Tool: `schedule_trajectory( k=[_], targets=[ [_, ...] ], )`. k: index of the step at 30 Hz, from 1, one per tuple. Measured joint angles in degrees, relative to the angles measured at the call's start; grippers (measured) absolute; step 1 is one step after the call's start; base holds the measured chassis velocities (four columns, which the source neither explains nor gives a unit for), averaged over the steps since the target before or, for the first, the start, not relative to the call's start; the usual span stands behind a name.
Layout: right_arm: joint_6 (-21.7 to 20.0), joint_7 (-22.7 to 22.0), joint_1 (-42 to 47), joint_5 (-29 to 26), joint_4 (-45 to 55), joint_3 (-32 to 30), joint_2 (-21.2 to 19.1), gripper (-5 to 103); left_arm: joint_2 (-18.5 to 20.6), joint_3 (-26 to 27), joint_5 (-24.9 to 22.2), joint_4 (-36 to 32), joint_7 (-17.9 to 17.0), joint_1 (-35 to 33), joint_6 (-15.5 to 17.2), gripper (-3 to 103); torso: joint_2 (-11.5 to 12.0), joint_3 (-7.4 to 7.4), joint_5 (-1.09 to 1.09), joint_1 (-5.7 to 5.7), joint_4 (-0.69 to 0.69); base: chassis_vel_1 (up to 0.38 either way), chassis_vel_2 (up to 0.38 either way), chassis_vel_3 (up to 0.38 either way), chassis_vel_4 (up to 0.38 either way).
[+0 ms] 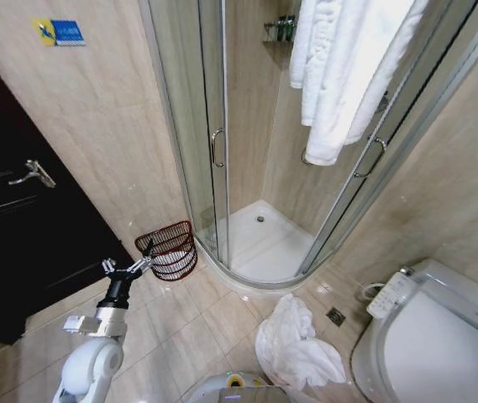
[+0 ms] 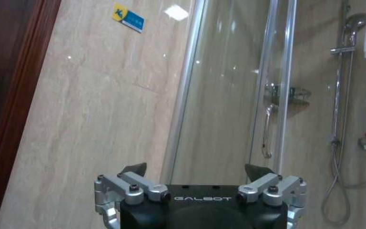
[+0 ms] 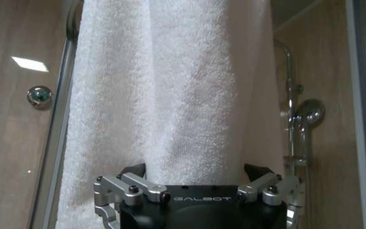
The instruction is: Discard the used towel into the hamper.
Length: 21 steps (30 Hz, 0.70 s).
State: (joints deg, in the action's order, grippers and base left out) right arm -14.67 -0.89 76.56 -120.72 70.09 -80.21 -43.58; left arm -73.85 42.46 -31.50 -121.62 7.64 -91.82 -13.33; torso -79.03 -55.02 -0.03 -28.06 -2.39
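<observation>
Both tools are being held open and empty; the used towel (image 1: 296, 344) is lying crumpled on the floor tiles.

Left tool (image 1: 129, 270) is being held well above the floor, facing the wall and shower glass, jaws spread with nothing between them, while the right tool (image 3: 196, 174) is being pointed, jaws likewise apart, at a white towel hanging on the shower door (image 3: 170, 90), close to it but not gripping it. The heap on the floor is judged soft, limp and fairly light, likely to sag and trail once lifted, so a raised fold near the middle of the bunch would be a good place to pinch it. The hamper, an openwork reddish-brown basket, is standing against the wall by the shower enclosure (image 1: 247, 243), well apart from the heap; something pale is showing inside it, though what it is cannot be told.
</observation>
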Motion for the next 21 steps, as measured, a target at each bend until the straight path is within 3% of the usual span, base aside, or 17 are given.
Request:
schedule_trajectory(
  k=[3,8,10,11,17,18,21],
  targets=[
    [-0.12,0.81,0.3,-0.05,0.41,0.17,0.28,103,-0.16,0.09,0.0,-0.04,-0.05,0.21,0.0,100,0.0,0.0,0.03,0.0,0.0,0.0,0.0,0.0,0.0],
    [0.24,0.54,0.66,0.09,1.35,0.2,1.19,89,-0.13,0.65,-0.07,-0.25,-0.07,0.41,0.11,100,0.0,0.0,0.05,0.0,0.0,0.0,0.0,0.0,0.0],
    [0.29,0.51,0.65,0.19,1.6,0.19,1.43,89,-0.1,0.72,-0.14,-0.3,-0.07,0.44,0.17,100,0.0,0.0,0.05,0.0,0.0,0.0,0.0,0.0,0.0],
    [0.3,0.47,0.62,0.36,1.92,0.23,1.6,80,-0.1,0.73,-0.17,-0.3,-0.07,0.47,0.23,100,0.0,0.0,0.04,0.0,0.0,0.0,0.0,0.0,0.0],
    [0.34,0.54,0.48,0.64,2.46,0.25,1.64,68,-0.05,0.68,-0.17,-0.3,-0.07,0.43,0.31,100,0.0,0.0,0.03,0.0,0.0,0.0,0.0,0.0,0.0],
    [0.35,0.6,0.48,0.71,2.44,0.25,1.52,60,-0.04,0.7,-0.16,-0.3,-0.07,0.6,0.34,100,0.0,0.0,0.03,0.0,0.0,0.0,0.0,0.0,0.0],
    [0.35,0.78,0.44,0.78,2.46,0.25,1.47,51,-0.02,0.83,-0.16,-0.32,-0.08,0.77,0.4,100,0.0,0.0,0.03,0.0,0.0,0.0,0.0,0.0,0.0]
  ],
)
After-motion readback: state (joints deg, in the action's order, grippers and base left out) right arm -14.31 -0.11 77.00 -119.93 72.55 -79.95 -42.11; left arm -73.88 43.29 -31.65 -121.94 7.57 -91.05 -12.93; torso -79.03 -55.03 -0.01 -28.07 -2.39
